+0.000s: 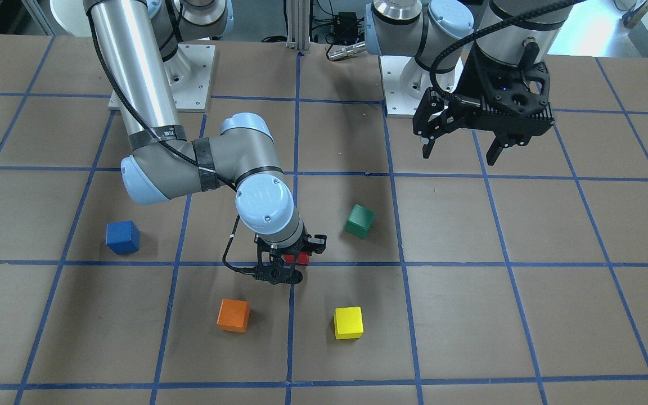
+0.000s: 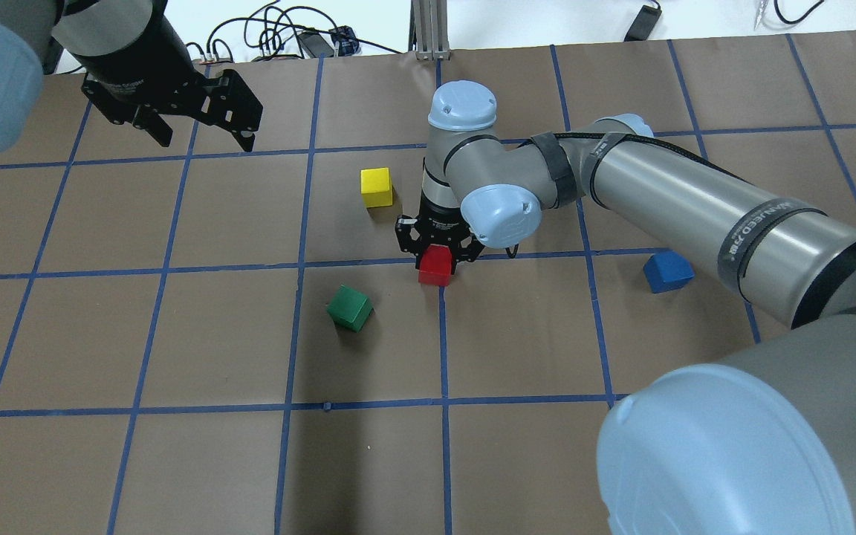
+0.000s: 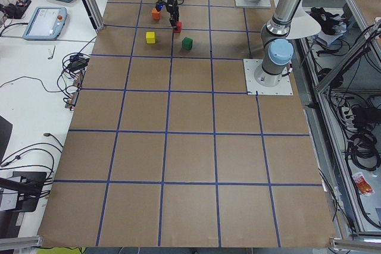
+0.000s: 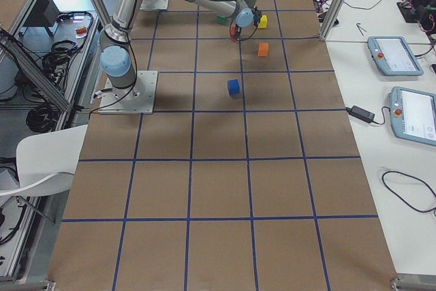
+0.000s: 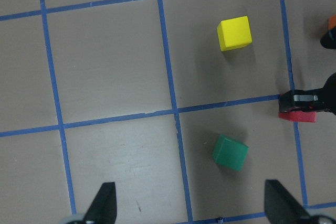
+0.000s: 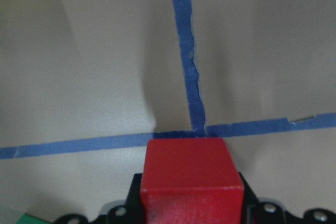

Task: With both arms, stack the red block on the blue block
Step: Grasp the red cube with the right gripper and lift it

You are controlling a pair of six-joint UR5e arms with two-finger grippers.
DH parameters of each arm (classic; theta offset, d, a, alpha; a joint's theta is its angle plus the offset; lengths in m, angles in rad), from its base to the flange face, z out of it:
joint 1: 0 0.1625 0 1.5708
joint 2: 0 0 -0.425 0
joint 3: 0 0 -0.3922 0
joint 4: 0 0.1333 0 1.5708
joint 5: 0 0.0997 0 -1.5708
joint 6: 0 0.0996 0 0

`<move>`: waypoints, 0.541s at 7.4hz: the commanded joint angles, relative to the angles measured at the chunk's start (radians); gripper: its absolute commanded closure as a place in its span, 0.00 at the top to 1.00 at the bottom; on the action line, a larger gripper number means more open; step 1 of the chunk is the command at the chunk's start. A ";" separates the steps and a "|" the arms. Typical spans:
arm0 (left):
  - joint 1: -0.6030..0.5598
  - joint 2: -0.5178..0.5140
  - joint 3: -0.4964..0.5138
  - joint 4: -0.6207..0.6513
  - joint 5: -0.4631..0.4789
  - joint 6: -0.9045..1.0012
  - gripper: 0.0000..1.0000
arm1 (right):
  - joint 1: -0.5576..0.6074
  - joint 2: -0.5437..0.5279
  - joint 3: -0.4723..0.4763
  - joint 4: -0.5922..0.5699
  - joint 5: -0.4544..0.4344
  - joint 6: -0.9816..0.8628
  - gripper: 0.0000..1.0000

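Brown paper marked with a blue tape grid (image 1: pixel 487 178) covers the table (image 1: pixel 526 315).

Front-facing view: the right gripper (image 1: pixel 290 263) is closed on the red block (image 1: pixel 296 259). The blue block (image 1: pixel 122 237) lies well apart from the red block, toward the view's left. The left gripper (image 1: pixel 462 151) hangs wide open, well apart from the red block.

Overhead view: a green block (image 2: pixel 349 307) sits near the red block.

Right wrist view: the red block is clamped over a tape crossing (image 6: pixel 197 129).

no legible text, labels or numbers anywhere except 'UNIVERSAL ROBOTS' on the right arm
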 commanded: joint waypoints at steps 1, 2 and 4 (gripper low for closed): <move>0.000 0.000 -0.002 0.000 0.000 0.000 1.00 | -0.020 -0.039 -0.010 0.021 -0.012 -0.002 0.00; 0.000 0.003 -0.006 0.000 0.000 0.000 1.00 | -0.046 -0.089 -0.011 0.053 -0.012 -0.013 0.00; 0.000 0.003 -0.008 0.003 0.000 0.000 1.00 | -0.182 -0.208 -0.011 0.162 -0.010 -0.083 0.00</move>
